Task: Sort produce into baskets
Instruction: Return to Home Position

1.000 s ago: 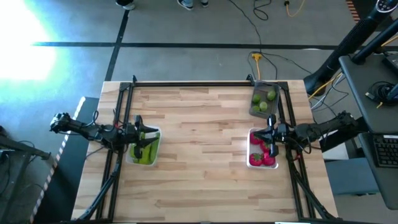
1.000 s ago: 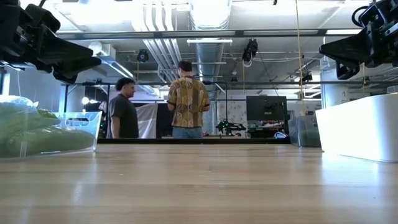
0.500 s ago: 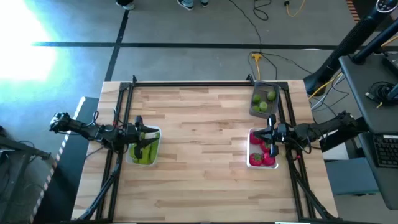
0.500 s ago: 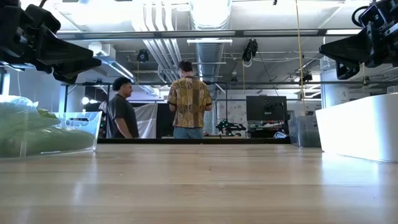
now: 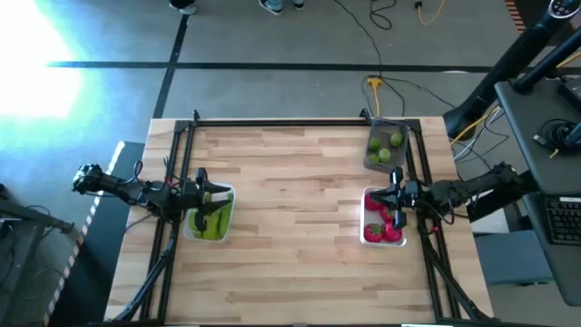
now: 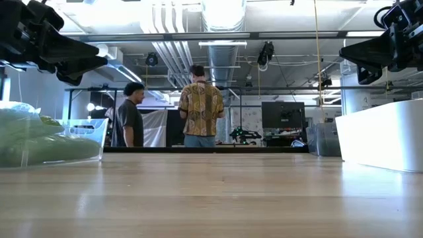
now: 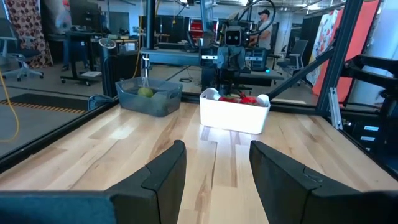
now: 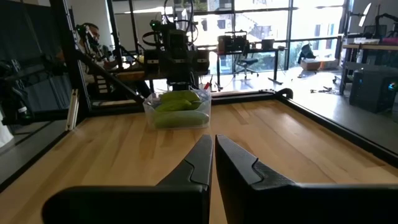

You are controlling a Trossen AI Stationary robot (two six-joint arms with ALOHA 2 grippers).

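Almost nothing has moved since a second ago. From above, both arms and all three baskets sit just where they were. In the low view, the dark shape of the left arm (image 6: 46,49) has gone a tiny bit higher. Far behind the desk (image 5: 290,218), the person in the dark shirt (image 6: 132,122) has shifted a little beside the person in the patterned shirt (image 6: 200,109).

I see the left fingers (image 7: 165,174) spread apart with bare wood showing between them, holding nothing. They hang above the far end of the clear basket (image 5: 232,204), which stands at the left edge of the desk. Green cucumbers (image 5: 211,222) lie piled inside it.

I see the right fingers (image 8: 193,165) closed up tight with only a thin line between them, and nothing is in them. They hang above the far end of the white basket (image 5: 365,218) at the right edge of the desk. Red tomatoes (image 5: 381,232) with green tops fill that one.

Just past the white basket, nearer the back corner of the desk, stands the grey basket (image 5: 368,162). It sits a bit tilted against the desk edge. Small green limes (image 5: 386,154) rest inside it.

No produce lies loose on the wood. The middle of the desk is bare boards between the two arms.
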